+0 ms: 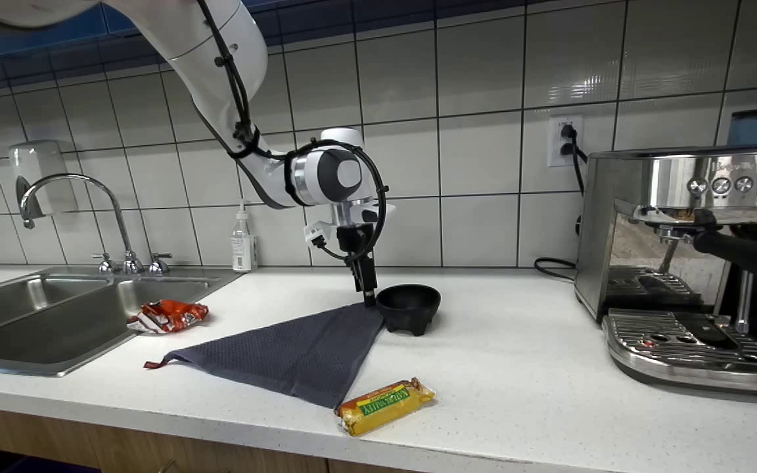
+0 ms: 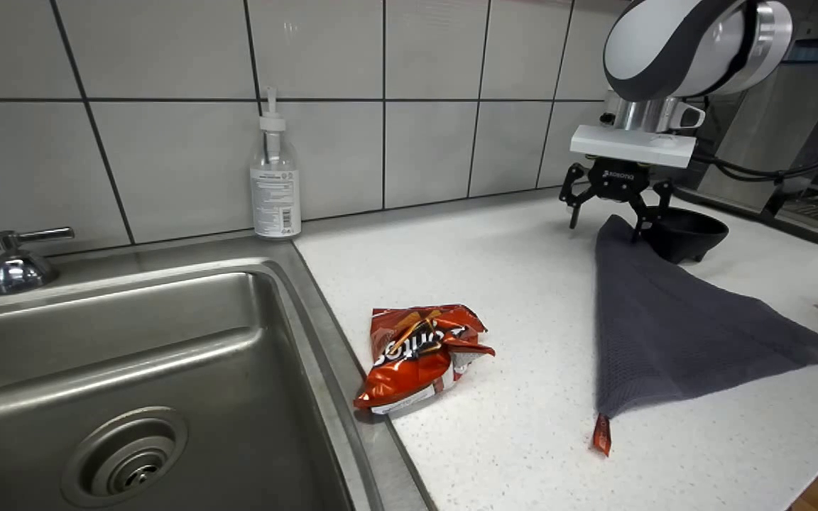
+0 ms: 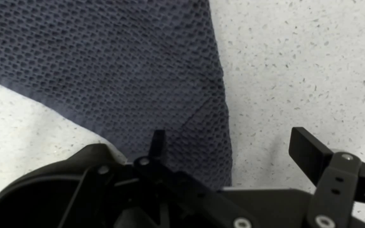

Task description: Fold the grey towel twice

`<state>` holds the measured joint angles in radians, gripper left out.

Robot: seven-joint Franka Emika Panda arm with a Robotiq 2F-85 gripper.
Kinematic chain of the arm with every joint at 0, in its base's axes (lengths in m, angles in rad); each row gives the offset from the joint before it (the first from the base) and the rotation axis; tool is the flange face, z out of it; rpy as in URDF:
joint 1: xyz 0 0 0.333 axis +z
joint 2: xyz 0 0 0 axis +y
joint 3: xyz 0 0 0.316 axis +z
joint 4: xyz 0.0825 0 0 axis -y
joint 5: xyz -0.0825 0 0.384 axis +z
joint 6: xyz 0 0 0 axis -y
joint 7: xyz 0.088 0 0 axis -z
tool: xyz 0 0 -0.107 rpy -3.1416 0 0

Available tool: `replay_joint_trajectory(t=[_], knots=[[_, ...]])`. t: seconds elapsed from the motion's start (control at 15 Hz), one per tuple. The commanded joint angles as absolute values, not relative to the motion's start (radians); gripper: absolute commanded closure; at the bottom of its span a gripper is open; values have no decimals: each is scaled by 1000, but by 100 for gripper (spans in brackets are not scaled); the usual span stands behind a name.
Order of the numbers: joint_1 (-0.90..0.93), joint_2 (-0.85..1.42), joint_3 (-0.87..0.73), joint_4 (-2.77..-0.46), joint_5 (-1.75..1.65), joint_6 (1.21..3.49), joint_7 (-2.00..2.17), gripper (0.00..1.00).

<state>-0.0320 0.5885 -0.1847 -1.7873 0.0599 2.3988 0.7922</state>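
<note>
In an exterior view, the grey towel (image 1: 293, 355) lies in a triangle, a corner just beside the black bowl (image 1: 409, 307). In an exterior view, the gripper (image 2: 603, 233) hangs just beside the bowl, fingers spread wide, holding nothing. In the wrist view, they straddle the towel's edge near the bowl.

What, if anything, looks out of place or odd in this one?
Two things: the crumpled red-orange packet pokes onto the sink rim, like rubbish left lying; and the black bowl sits very close to one corner of the grey towel, by the open gripper, possibly in its way.
</note>
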Motion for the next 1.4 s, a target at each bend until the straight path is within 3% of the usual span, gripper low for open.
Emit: replay_joint_trajectory(t=[0.0,1.33], knots=[[-28,590,-190,-1785,64,2397,789,0],[-31,622,-223,-1749,53,2391,807,0]])
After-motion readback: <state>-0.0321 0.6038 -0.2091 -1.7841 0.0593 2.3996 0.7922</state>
